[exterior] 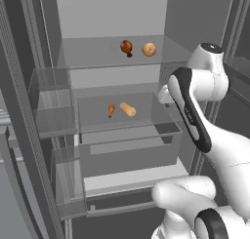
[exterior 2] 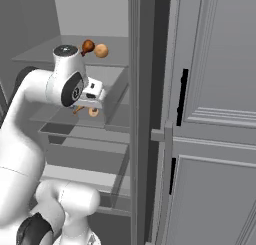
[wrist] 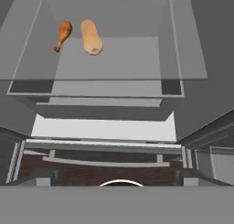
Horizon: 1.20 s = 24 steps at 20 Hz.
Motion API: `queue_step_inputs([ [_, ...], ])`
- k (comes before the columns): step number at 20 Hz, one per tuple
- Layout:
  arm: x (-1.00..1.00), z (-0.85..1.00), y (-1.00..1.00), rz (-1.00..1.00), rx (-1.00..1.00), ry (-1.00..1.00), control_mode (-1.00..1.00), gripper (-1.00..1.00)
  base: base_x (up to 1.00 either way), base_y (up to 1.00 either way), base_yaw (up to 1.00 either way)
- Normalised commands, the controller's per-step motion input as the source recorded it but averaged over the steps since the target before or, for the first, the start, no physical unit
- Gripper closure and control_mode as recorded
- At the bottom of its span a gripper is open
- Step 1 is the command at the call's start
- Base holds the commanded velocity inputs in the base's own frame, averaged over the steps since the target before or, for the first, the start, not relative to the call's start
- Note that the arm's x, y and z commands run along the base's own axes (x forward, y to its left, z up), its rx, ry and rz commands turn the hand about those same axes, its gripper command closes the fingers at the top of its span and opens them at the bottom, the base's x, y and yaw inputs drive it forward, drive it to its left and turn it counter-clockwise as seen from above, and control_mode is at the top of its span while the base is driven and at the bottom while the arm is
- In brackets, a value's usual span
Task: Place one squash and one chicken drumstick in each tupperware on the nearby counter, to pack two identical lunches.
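Squash (wrist: 91, 37) beside chicken drumstick (wrist: 63, 34), fridge shelf (wrist: 114, 65), claw open

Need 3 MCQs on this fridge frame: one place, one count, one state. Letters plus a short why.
1. Where is the elongated squash?
A. On the top shelf
B. On the middle shelf, beside the small orange drumstick
C. In the bottom drawer

2. How many food pieces sit on the fridge shelves?
A. Two
B. Three
C. Four

3. What state is the fridge in?
A. Open, shelves exposed
B. Shut
C. Open, shelves bare

Answers:
1 B: the hand view shows the two lying side by side on one glass shelf.
2 C: the dark drumstick and the round squash are on the top shelf, with the other pair below.
3 A: both base views look straight onto the stocked shelves.
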Motion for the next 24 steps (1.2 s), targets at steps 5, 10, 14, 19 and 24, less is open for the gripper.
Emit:
queue_step_inputs([
  [5,-0.4,0.63,0.13,0.0,0.01,-0.37,-1.0,-1.0,0.0,0.0,0.0],
  [10,-0.06,0.95,0.2,0.0,0.0,-0.19,-1.0,-1.0,0.0,0.0,0.0],
  [14,0.01,0.95,0.15,-0.01,-0.01,-0.06,-1.0,-1.0,0.0,0.0,0.0],
  [19,0.29,0.65,0.07,-0.03,-0.09,0.0,-1.0,-1.0,0.0,0.0,0.0],
  [24,0.5,0.09,0.0,-0.02,0.0,-0.04,-1.0,-1.0,0.0,0.0,0.0],
])
